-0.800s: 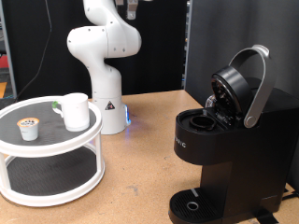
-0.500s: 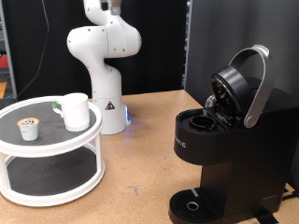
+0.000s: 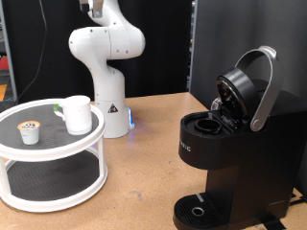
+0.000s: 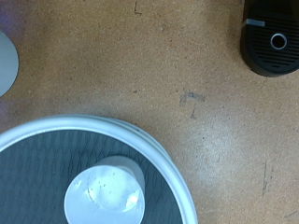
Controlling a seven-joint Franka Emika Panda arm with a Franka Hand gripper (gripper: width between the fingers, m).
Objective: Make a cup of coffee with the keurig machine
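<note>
The white cup (image 3: 77,114) with a greenish handle stands on the top shelf of a round white two-tier stand (image 3: 58,153) at the exterior view's left. From the wrist view I look straight down into the cup (image 4: 105,192). The black keurig machine (image 3: 230,153) stands at the exterior view's right with its lid (image 3: 247,86) raised and its pod chamber (image 3: 205,124) open. Its round drip base (image 4: 271,42) shows in the wrist view. A dark part of my gripper (image 3: 92,8) shows at the exterior view's top edge, high above the stand; no fingers show in the wrist view.
A small white pod with a brown top (image 3: 31,132) sits on the stand's top shelf beside the cup. The white arm's base (image 3: 107,105) stands behind the stand on the wooden table (image 3: 144,168). The stand's lower shelf (image 3: 48,177) holds nothing.
The hand has travelled along the exterior view's top edge towards the left, from above the table's middle to above the stand. Cup, pod and machine have not moved.
</note>
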